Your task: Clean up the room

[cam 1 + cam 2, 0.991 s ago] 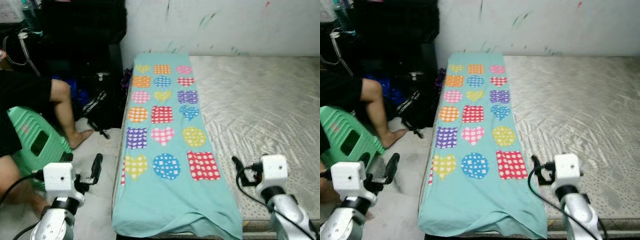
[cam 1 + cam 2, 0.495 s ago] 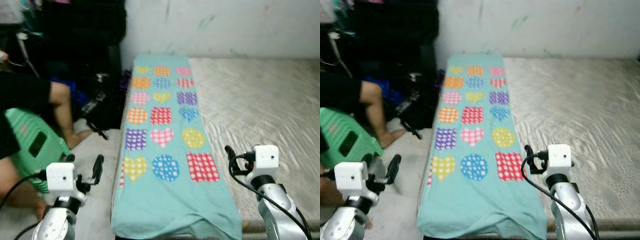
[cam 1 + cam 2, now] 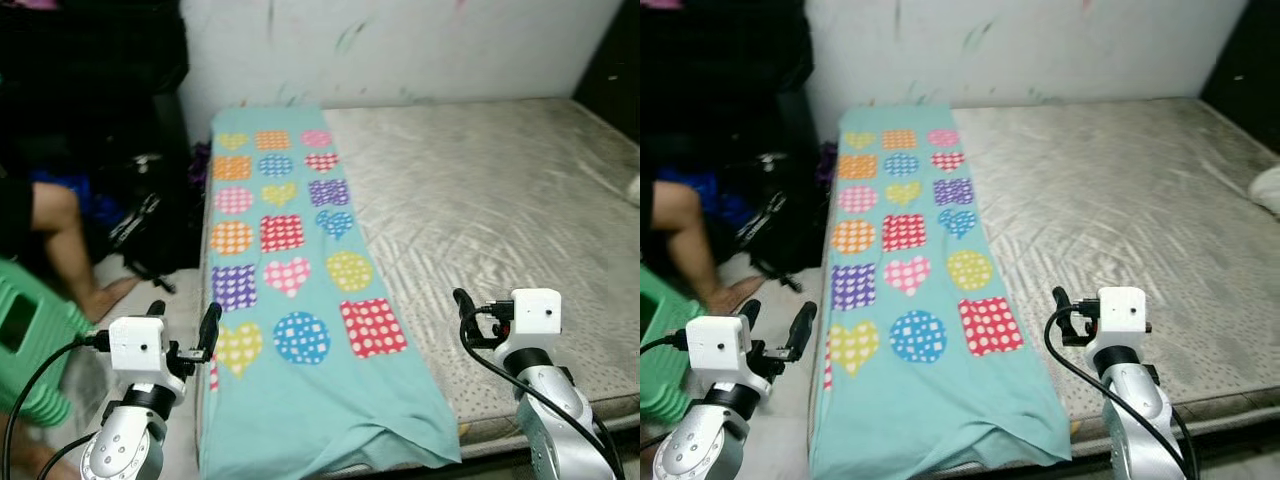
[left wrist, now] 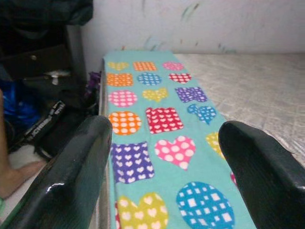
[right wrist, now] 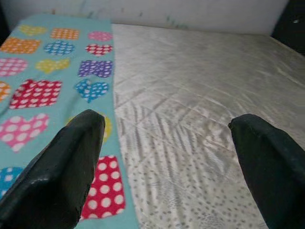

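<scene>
Blanket [image 3: 290, 290] with coloured hearts lies flat along the mattress [image 3: 500, 210] left edge, folded to a strip — view has swung right since a second ago, baring more mattress; left gripper [image 3: 182, 330] and right gripper [image 5: 167, 157] both hover wide, empty, so tidiness is being surveyed.

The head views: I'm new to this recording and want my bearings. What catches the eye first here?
A turquoise blanket patterned with bright dotted hearts, squares and circles runs lengthwise down the left edge of a bare quilted mattress. Both grippers hover open and empty at the near end, the left gripper beside the bed's edge, the right gripper over the mattress. To the left, a person's leg rests by a green stool.
</scene>
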### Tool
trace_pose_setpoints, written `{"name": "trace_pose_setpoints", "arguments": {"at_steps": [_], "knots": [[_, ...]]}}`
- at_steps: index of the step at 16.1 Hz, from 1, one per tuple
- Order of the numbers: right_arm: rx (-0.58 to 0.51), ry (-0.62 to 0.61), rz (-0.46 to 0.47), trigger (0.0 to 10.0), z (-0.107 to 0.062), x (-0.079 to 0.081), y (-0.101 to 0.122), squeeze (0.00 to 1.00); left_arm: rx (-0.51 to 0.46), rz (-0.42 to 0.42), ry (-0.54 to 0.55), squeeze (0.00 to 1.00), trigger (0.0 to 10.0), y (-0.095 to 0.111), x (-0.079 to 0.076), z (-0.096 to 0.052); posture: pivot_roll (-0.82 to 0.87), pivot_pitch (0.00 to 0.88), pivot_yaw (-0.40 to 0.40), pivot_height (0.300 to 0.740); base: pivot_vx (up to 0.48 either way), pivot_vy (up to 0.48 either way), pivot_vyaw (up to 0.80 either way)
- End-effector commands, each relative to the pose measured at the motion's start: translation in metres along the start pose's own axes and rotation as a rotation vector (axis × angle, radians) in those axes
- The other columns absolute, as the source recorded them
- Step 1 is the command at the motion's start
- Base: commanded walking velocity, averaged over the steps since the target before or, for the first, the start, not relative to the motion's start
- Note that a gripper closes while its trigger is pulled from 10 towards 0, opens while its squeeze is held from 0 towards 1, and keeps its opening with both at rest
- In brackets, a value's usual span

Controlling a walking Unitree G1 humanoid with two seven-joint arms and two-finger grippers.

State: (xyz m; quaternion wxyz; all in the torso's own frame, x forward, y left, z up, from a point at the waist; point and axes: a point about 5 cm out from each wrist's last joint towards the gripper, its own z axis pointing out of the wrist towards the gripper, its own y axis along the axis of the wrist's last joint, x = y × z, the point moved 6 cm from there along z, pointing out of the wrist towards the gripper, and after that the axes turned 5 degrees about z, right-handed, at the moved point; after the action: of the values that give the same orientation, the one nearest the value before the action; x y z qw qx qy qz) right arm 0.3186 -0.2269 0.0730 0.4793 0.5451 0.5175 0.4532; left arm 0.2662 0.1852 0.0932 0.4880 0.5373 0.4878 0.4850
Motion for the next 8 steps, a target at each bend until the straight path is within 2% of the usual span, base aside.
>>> {"name": "trace_pose_setpoints", "arguments": {"at_steps": [1, 8], "knots": [[-0.017, -0.010, -0.010, 10.0, 0.0008, -0.0016, 0.0068, 0.00, 0.001, 0.015, -0.002, 0.00, 10.0, 0.0018, -0.0006, -0.0002, -0.09, 0.006, -0.002, 0.740, 0.000, 0.000, 0.00], [-0.016, 0.012, -0.009, 10.0, 0.0007, 0.0074, 0.0057, 0.00, 0.009, 0.016, -0.001, 0.00, 10.0, 0.0017, -0.0013, -0.0024, -0.09, 0.023, 0.000, 0.740, 0.000, 0.000, 0.00]]}}
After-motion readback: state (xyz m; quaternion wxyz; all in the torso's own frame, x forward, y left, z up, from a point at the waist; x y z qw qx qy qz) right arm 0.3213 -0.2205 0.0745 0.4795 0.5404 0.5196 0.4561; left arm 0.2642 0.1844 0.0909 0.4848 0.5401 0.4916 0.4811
